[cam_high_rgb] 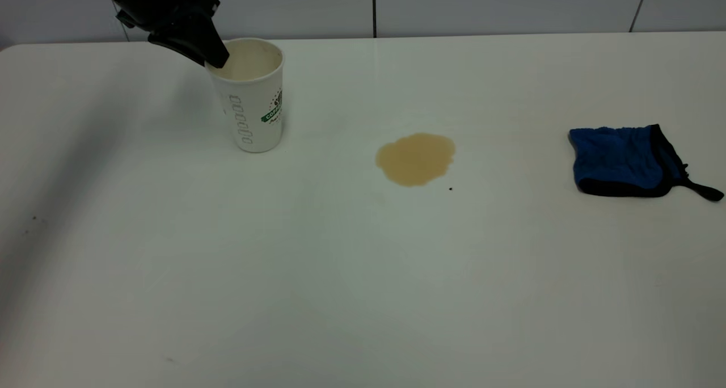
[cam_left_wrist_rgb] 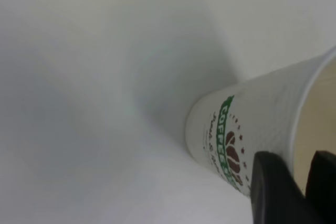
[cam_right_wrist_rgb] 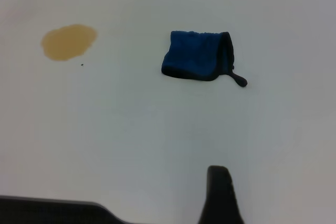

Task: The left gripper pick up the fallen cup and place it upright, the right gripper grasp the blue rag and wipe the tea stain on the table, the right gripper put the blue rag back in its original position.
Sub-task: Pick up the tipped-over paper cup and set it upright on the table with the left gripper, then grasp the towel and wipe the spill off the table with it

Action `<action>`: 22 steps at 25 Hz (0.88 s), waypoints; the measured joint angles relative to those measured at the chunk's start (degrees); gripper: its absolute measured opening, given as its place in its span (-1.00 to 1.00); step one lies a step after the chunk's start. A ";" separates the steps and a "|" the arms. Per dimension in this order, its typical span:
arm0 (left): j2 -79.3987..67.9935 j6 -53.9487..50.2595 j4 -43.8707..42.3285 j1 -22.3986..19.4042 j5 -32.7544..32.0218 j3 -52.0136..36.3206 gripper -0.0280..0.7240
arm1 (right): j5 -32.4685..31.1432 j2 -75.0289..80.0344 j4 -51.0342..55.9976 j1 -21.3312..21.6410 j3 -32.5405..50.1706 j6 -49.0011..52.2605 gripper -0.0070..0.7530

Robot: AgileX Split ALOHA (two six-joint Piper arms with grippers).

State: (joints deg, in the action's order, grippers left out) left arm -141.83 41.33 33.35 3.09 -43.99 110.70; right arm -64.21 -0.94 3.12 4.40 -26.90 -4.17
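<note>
A bare test bench, likely a lab — a large plain white table with a rounded far-left corner, backed along its far edge by a pale panelled wall with dark seams.

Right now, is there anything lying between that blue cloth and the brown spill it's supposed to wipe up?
Nothing visible does. The blue rag lies flat at the right, the tea stain mid-table, with only bare table between them apart from a tiny dark speck beside the stain. The cup stands upright to the left of the stain.
</note>
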 joint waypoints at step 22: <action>29.28 -17.45 -17.53 -0.18 -17.98 0.18 0.02 | 0.00 0.00 0.00 0.00 0.00 0.00 0.56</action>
State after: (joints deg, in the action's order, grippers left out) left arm -112.55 23.87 15.83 2.91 -61.97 110.88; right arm -64.21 -0.94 3.12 4.40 -26.90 -4.17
